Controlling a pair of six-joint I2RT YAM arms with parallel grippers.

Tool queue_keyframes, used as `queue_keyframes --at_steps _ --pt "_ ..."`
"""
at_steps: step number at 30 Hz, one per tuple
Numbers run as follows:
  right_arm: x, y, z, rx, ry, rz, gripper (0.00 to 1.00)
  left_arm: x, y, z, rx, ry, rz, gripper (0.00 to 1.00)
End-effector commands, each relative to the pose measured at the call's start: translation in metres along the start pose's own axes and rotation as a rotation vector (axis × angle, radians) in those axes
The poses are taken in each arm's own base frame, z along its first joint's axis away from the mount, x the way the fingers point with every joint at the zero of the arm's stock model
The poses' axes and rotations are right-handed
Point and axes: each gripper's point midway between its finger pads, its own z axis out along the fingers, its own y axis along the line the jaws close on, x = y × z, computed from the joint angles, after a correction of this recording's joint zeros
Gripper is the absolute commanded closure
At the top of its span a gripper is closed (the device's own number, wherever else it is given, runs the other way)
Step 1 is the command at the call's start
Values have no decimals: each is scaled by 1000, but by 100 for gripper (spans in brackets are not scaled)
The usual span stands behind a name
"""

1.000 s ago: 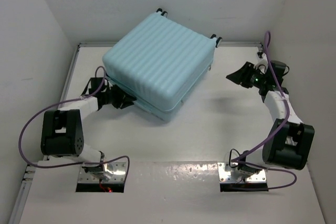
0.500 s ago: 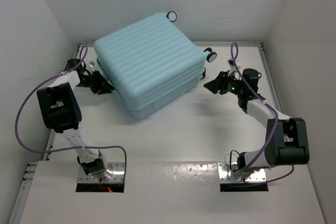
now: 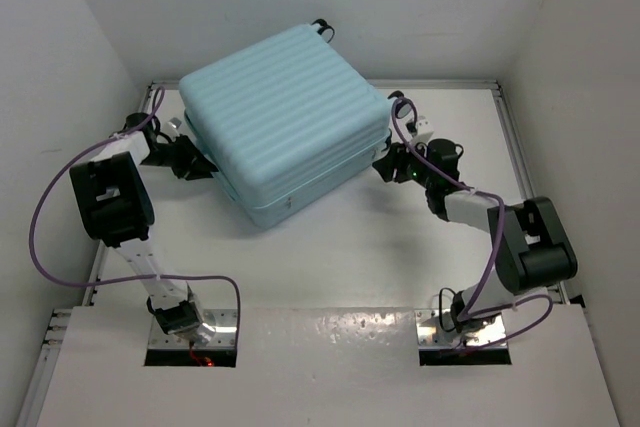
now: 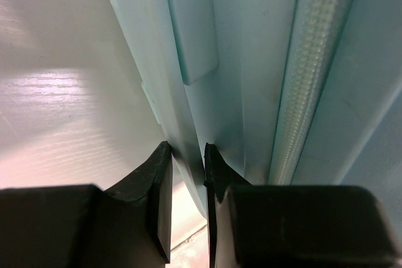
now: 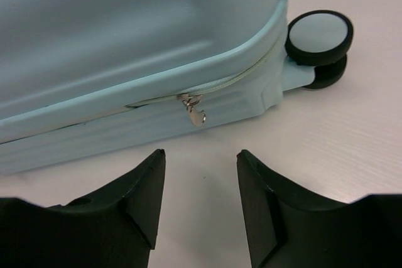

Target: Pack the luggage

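Found left gripper (image 4: 187, 174) pinching suitcase (image 3: 285, 117) handle, right gripper (image 5: 200, 174) spread just short of zipper pull (image 5: 196, 112). Needed centring on pull before closing.

A white table (image 3: 350, 257), closed in by white walls (image 3: 90, 37) on three sides, carries the pale blue ribbed luggage (image 3: 285, 117). It lies shut on its broad side toward the far edge, turned askew, its wheels (image 5: 317, 37) pointing sideways

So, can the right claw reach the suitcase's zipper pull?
Likely yes: the open right claw faces the small silver zipper pull on the pale blue ribbed suitcase, nothing between them.
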Motion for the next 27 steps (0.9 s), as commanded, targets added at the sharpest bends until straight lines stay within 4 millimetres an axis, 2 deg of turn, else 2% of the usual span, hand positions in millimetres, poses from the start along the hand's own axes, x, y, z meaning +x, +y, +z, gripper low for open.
queue_keyframes --at_steps 1,4,10,16,19,20,24,27 --pt "-39 -10 9 50 -137 -107 51 -30 68 9 -212 -93 81 100" --pt "-43 -9 18 15 -150 -116 52 -32 69 11 -212 -93 81 100" --pt "-45 9 30 -85 -149 -124 56 -34 71 12 -221 -95 81 100" --pt "-50 -2 41 -33 -167 -162 72 -34 75 13 -231 -90 75 100" --pt "-52 -2 43 -36 -174 -170 87 -37 73 12 -230 -97 80 100" --pt "-52 -2 43 -36 -175 -169 97 -36 76 15 -231 -90 75 100" --pt "-52 -8 40 -6 -180 -182 100 -50 75 7 -221 -123 75 100" --pt "-51 -32 36 91 -171 -170 100 -63 83 -1 -233 -154 60 100"
